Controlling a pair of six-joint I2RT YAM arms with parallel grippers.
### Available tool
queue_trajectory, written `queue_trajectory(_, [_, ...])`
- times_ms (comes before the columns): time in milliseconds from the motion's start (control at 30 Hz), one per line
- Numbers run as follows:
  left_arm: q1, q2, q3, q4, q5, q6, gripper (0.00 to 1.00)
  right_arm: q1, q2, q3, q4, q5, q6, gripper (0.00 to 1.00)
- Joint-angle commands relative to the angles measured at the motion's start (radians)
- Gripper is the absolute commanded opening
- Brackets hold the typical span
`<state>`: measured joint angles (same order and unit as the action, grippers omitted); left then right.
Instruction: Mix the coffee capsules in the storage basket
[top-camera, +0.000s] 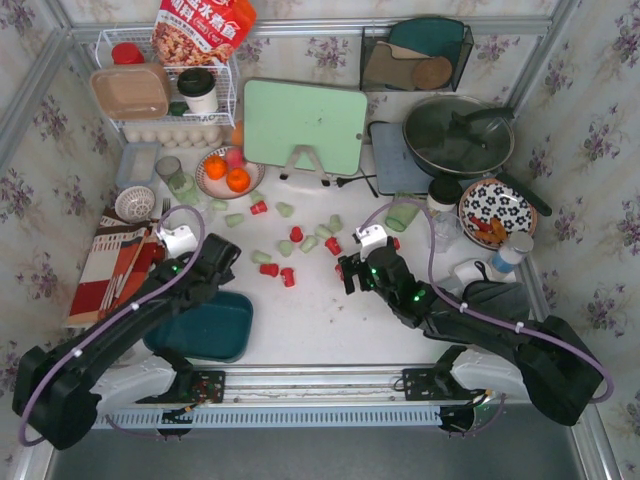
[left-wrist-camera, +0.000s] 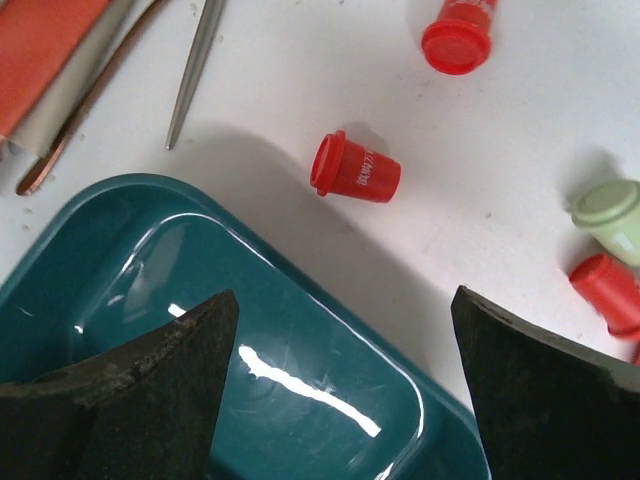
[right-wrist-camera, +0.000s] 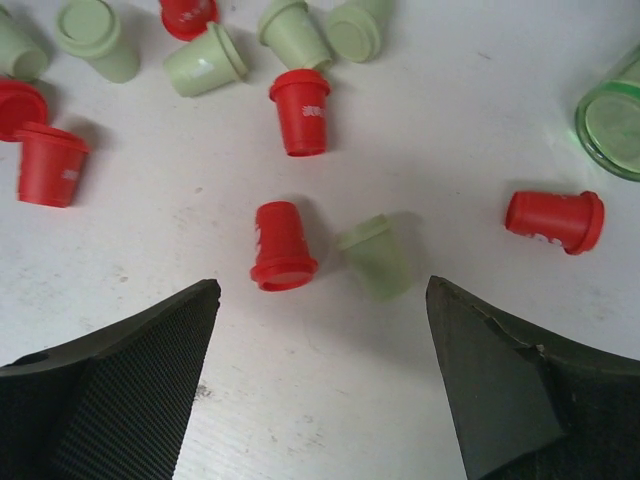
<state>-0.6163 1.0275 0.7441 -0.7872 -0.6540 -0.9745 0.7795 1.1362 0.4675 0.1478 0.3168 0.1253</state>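
A home-kitchen setting: floral wallpaper (top-camera: 600, 140) surrounds a white bench (top-camera: 330, 320) crowded with a lidded frying pan (top-camera: 458, 135), a mint cutting board (top-camera: 305, 125) on a stand, a wire rack (top-camera: 228, 75) of food containers, a plate (top-camera: 212, 188) of oranges, and scattered coffee capsules (top-camera: 269, 269).

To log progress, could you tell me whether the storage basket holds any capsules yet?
Empty, as far as visible: the storage basket shows bare floor; the capsules lie outside.
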Motion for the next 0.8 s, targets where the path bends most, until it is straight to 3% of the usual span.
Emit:
queue_trajectory(0, [0.068,0.086,-0.003,0.099,0.095,-0.063,0.89,0.002,-0.024,-0.024,0.115,-0.070,0.015,0.91])
queue_trajectory(433, [0.100,0.208,-0.039,0.088,0.071,-0.228,0.61,0.005,-0.058,-0.049,0.142,-0.106,0.043,0.91])
queue_trajectory(667, [0.108,0.197,-0.066,0.094,0.049,-0.196,0.34,0.006,-0.067,-0.054,0.139,-0.085,0.044,0.91])
queue_trajectory(767, [0.109,0.186,-0.064,0.123,0.038,-0.116,0.16,0.006,-0.063,-0.054,0.139,-0.078,0.045,0.91])
